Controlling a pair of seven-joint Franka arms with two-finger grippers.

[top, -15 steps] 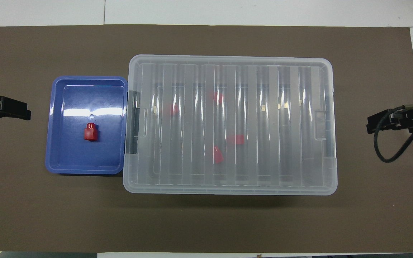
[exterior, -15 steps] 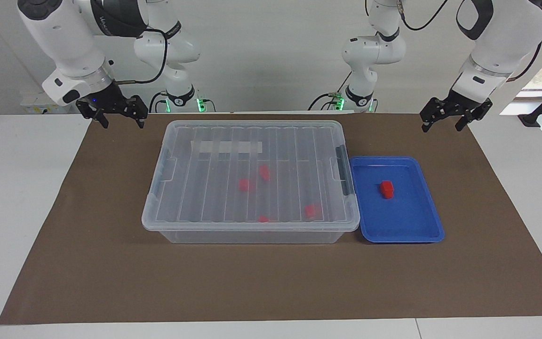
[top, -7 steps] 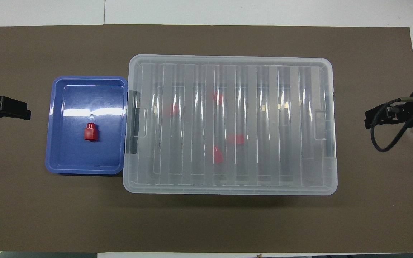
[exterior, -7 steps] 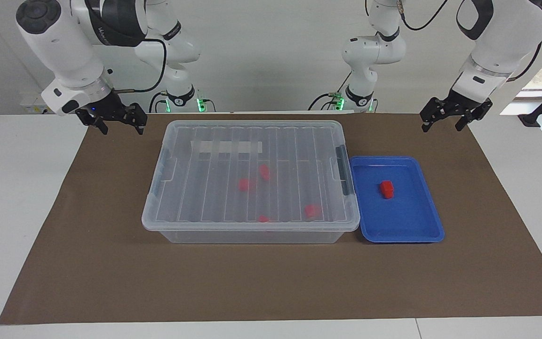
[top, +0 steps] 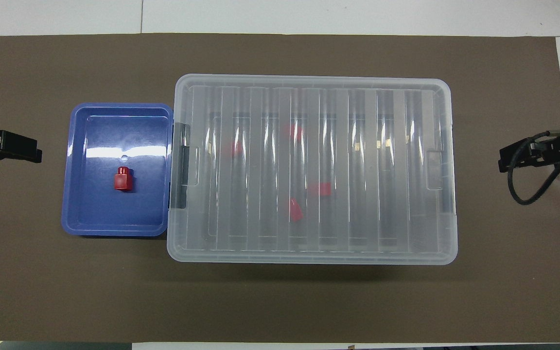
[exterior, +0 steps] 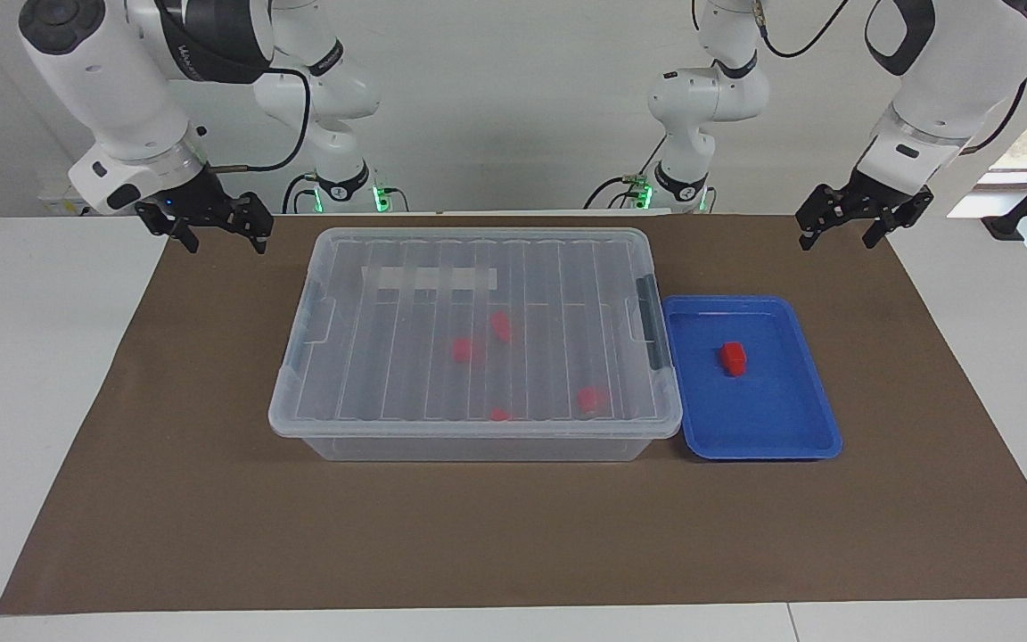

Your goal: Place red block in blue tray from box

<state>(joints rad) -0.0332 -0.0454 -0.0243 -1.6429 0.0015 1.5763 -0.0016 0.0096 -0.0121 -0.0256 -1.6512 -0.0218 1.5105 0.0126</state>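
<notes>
My right gripper (exterior: 215, 234) hangs with its fingers spread wide and empty over the middle of the mat's right edge. My left gripper (exterior: 861, 227) waits the same way, wide and empty, over the middle of the edge at its own end. Both stand well clear of everything. Between them, the box (exterior: 478, 267) lies mid-mat with its ribbed lid (top: 309, 97) on and the dark latch (exterior: 652, 334) down, so the four red blocks inside (exterior: 463, 349) are sealed from me. The blue tray (exterior: 781, 437) sits tight against the box at my left arm's end, an easy drop. One red block (exterior: 732, 357) already rests in it.
</notes>
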